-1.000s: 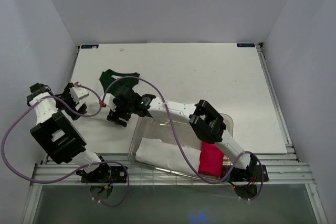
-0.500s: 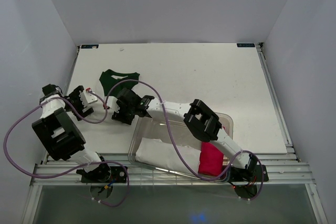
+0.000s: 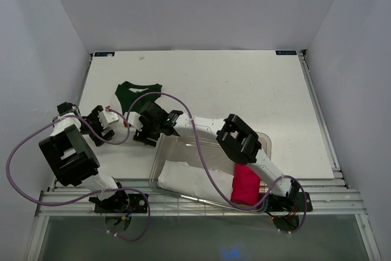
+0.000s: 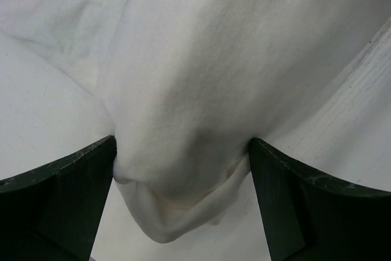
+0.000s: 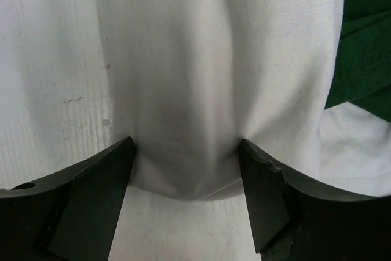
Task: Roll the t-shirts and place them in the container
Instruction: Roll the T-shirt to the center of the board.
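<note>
- Left jaws: spread wide, with a thick fold of the white tee [image 4: 201,77] filling the gap. The cloth touches both fingers [image 4: 61,194] and is dented where they meet it, but it is not yet a pinch on that fold.
- Right jaws: also wide, with the same white cloth bulging between them and touching both fingers [image 5: 91,194]. This too is not yet a grip.
- Just past the fold lies the green tee [image 5: 366,59], flat and unrolled. Whether the white cloth overlaps it is unclear.
- From above, the two wrists face each other on the left of the worktop [image 3: 244,102], by the green tee's near edge. White on white, the tee hardly shows there.
- Nearer the bases stands a clear bin [image 3: 264,140] holding a pink roll [image 3: 245,187].
- Step, as judged: rolling the white tee, one arm at each end.
- The next move calls for both ends to turn evenly, keeping the roll tight and leaving the green tee undragged.
</note>
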Available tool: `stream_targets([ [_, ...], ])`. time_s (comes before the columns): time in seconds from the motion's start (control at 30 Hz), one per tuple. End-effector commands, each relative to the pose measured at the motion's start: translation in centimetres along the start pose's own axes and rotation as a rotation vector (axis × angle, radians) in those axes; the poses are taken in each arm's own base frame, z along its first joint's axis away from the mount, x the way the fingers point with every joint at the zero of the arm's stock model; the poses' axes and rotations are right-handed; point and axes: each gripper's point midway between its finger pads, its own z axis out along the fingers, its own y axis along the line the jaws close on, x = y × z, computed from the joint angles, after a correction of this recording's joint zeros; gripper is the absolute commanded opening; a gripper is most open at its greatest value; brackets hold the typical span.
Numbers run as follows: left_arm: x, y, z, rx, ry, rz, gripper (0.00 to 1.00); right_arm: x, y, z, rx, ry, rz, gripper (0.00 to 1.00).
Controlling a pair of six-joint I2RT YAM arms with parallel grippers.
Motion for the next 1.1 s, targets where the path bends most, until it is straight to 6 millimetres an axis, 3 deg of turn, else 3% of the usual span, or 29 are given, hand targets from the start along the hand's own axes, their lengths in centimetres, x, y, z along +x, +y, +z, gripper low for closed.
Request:
stream_targets([
  [0.0,-0.5,0.6,-0.3,-0.021,-0.010,-0.016,0.98,1.6,1.5,-2.0,-0.031,0.085,-0.011,0.76],
  [0.23,-0.4,0.8,-0.4,-0.024,-0.004,-0.010,0.98,1.6,2.1,-4.1,-0.037,0.074,-0.043,0.77],
  [0.47,-0.5,-0.1,-0.3,-0.001,-0.011,-0.003,0.98,3.1,2.9,-4.2,-0.069,0.108,-0.039,0.77],
  [0.6,-0.3,-0.9,-0.2,0.016,0.000,-0.002,0.98,2.8,2.8,-2.9,-0.074,0.104,-0.030,0.79],
  [0.63,-0.3,-1.1,-0.2,0.021,0.000,-0.001,0.98,4.3,3.0,-1.7,-0.086,0.146,-0.015,0.79],
  [0.7,-0.3,-1.2,-0.3,0.021,0.002,-0.002,0.98,3.8,2.2,-0.9,-0.053,0.153,0.011,0.79],
  [0.8,-0.4,-1.2,-0.5,0.023,0.005,-0.016,0.98,5.2,2.2,-0.1,-0.050,0.200,0.023,0.78],
  [0.87,-0.6,-0.8,-0.8,0.021,0.004,-0.021,0.98,5.5,2.3,-0.2,-0.054,0.207,0.018,0.73],
  [0.93,-0.9,-0.4,-1.0,0.015,-0.002,-0.016,0.98,5.6,2.3,-0.6,-0.066,0.205,0.020,0.49],
  [1.07,-1.9,0.1,-1.7,0.013,-0.022,-0.005,0.98,4.6,2.2,-1.2,-0.099,0.170,0.040,0.25],
])
